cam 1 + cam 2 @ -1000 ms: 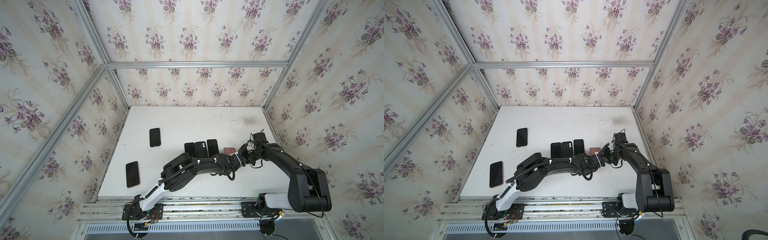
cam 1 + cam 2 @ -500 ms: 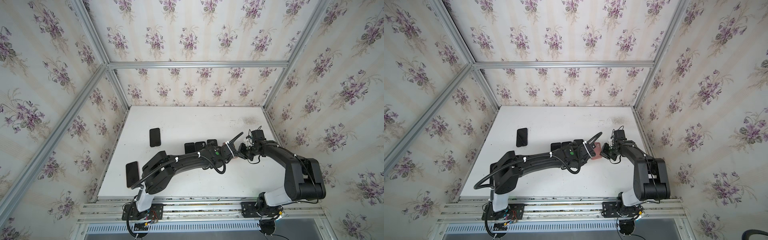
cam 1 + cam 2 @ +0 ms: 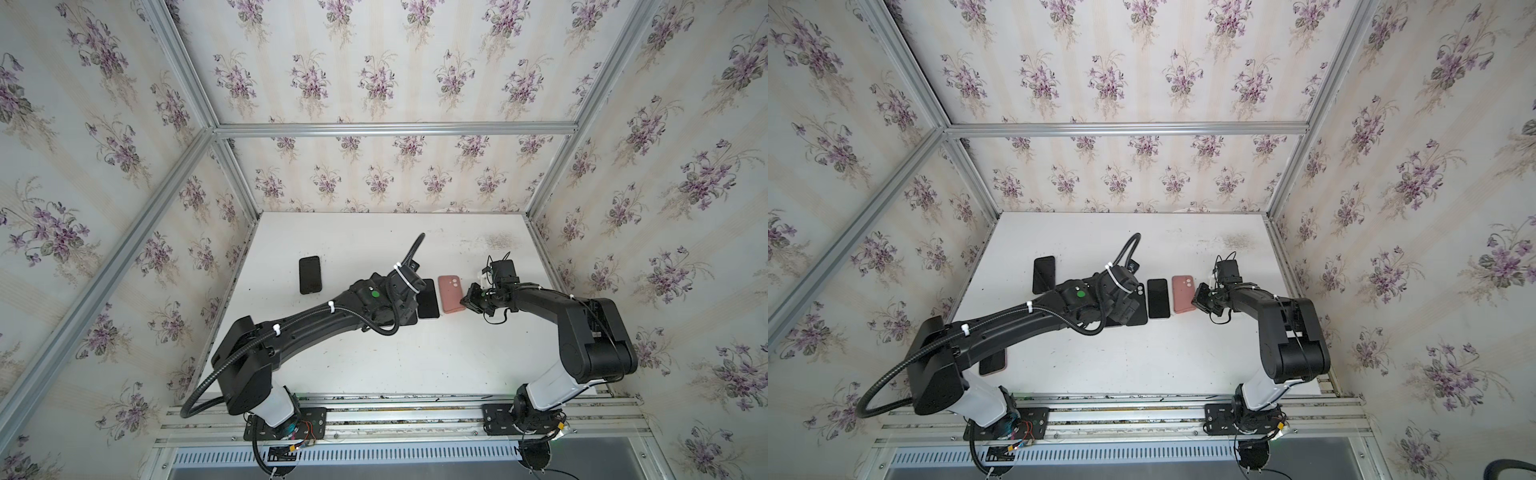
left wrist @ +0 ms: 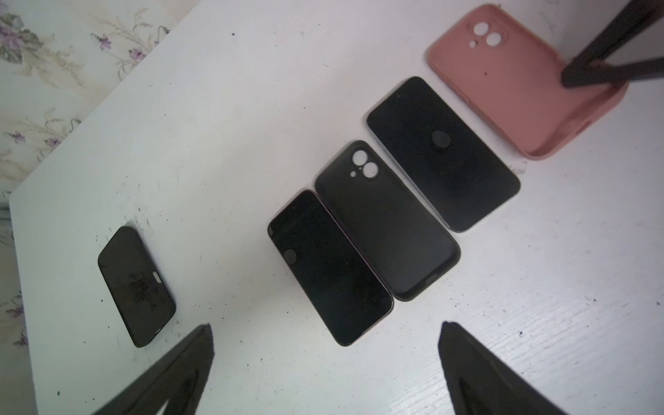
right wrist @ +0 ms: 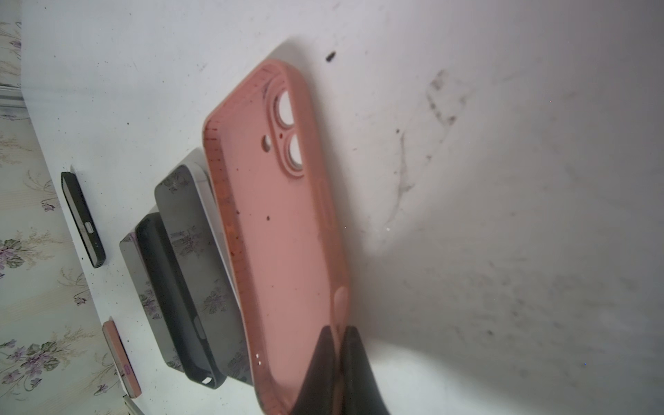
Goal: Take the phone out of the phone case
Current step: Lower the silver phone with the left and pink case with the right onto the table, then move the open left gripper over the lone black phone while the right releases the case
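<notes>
You look down on a white desk (image 3: 374, 357), scuffed and peppered with dark specks, with a grey smudge towards its far right corner. Wallpaper with purple flower sprigs (image 3: 374, 83) closes it in on three sides, framed by aluminium rails (image 3: 395, 129).

The pink silicone phone case (image 3: 451, 293) (image 3: 1182, 294) (image 4: 517, 82) (image 5: 287, 233) lies empty and hollow side up right of the desk's middle, the white surface showing through its camera holes. The right jaws are pinched shut on its side wall, near the end away from those holes. In the right wrist view, that gripped side looks lifted a little off the desk.

The glossy black phone (image 3: 428, 298) (image 3: 1158, 298) (image 4: 443, 154) lies flat just beside the case, on its left in both top views, fully out of it.

The left jaws hang spread wide above the desk, holding nothing.

In the left wrist view, a matte black phone case (image 4: 388, 222) and a second dark phone (image 4: 328, 267) continue the row, side by side. A third dark phone (image 3: 310, 274) (image 3: 1044, 274) lies well apart to the left, and a pink-edged phone (image 3: 993, 362) lies near the desk's front left.
</notes>
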Action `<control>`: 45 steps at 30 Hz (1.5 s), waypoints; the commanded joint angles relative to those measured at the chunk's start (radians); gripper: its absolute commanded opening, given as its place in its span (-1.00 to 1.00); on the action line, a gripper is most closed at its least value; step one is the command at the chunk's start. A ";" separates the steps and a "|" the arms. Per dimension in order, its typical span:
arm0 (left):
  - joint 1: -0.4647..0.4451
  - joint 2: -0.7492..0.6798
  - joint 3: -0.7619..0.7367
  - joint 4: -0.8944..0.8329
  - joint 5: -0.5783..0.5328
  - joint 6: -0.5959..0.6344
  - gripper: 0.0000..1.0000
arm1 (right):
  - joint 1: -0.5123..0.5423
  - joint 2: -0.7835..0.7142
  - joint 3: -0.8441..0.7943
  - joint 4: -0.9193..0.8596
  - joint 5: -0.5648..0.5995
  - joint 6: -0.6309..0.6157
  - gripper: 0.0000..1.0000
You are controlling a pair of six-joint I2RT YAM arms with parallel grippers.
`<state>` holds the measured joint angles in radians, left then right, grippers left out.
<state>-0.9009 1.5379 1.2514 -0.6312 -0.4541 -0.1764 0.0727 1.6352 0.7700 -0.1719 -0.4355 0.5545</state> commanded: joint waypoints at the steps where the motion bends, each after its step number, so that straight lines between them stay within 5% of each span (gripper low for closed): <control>1: 0.055 -0.063 -0.027 0.013 0.062 -0.090 0.99 | 0.026 0.017 -0.001 0.043 0.041 0.012 -1.00; 16: 0.254 -0.221 -0.072 0.001 0.123 -0.086 0.99 | 0.114 0.006 -0.068 0.058 0.089 0.013 -1.00; 39: 0.380 -0.240 -0.111 -0.036 0.174 -0.172 0.99 | 0.297 -0.049 -0.171 0.144 0.161 0.180 -1.00; 45: 0.433 -0.229 -0.118 -0.047 0.205 -0.199 0.99 | 0.308 -0.033 -0.164 0.134 0.150 0.176 -0.43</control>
<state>-0.4843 1.3014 1.1316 -0.6689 -0.2657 -0.3397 0.3756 1.5864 0.6102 0.1173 -0.3153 0.7280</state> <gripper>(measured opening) 0.996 0.257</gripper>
